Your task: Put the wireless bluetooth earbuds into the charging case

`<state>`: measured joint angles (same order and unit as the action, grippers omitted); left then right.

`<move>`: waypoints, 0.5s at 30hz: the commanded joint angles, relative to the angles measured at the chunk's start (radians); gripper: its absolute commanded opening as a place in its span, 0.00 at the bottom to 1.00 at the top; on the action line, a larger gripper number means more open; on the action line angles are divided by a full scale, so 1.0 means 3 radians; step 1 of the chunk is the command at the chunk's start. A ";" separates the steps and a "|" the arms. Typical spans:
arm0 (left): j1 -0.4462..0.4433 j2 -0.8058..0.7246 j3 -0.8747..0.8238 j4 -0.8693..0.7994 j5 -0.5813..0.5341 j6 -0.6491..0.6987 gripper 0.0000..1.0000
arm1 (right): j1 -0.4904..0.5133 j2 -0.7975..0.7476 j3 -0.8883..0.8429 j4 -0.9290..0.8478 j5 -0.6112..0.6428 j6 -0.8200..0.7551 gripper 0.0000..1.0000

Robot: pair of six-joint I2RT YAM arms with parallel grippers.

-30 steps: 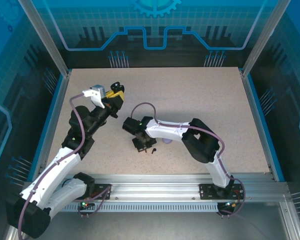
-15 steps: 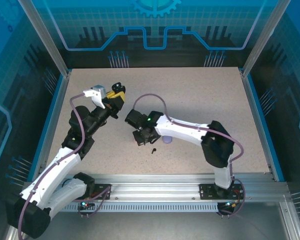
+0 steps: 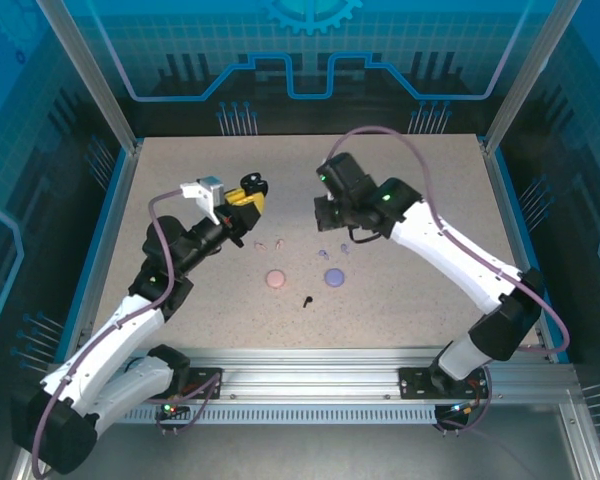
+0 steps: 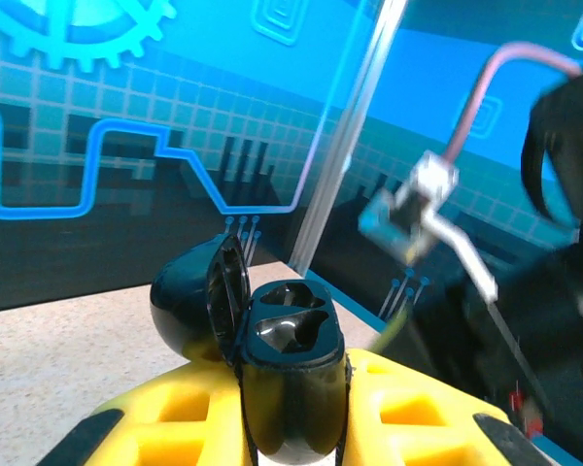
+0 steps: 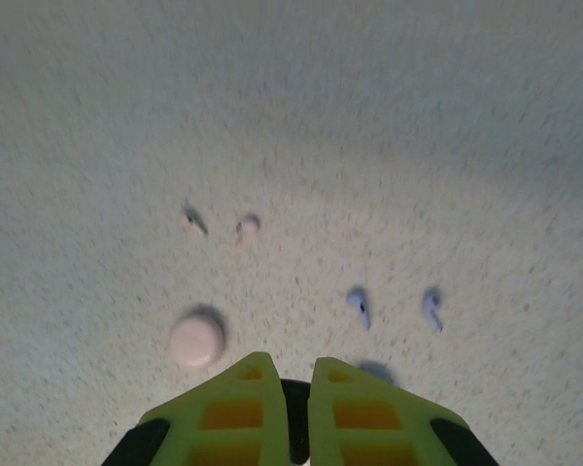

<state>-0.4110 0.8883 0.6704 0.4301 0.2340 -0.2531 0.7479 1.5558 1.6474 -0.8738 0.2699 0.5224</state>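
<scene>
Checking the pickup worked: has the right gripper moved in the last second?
Yes. The right gripper moved toward the table's far side: it was beside the lavender case, left of it, and is now beyond it.

No readable text, numbers or brands anywhere; the blue back panel (image 3: 180,50) carried a gear emblem (image 3: 311,12) at 12 o'clock.

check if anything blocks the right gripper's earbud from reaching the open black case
Nothing visible does: open air lies between the right gripper, shut on a black earbud, and the black case in the left gripper.
</scene>
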 commanded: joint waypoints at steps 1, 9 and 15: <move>-0.0181 0.0043 -0.0028 0.0200 0.0026 0.0321 0.00 | -0.0041 -0.0140 0.0361 -0.0015 0.0118 -0.0294 0.08; -0.0565 0.0190 -0.0134 0.0533 -0.0419 0.0982 0.00 | -0.0042 -0.0395 0.0538 0.0454 0.0072 -0.0673 0.09; -0.0689 0.0336 -0.0054 0.0580 -0.0509 0.1177 0.00 | 0.0117 -0.0651 0.0218 0.1008 -0.0126 -0.0958 0.09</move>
<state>-0.6010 0.9745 0.6353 0.5449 0.1200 0.0292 0.7479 1.4029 1.7611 -0.6994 0.2684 0.3145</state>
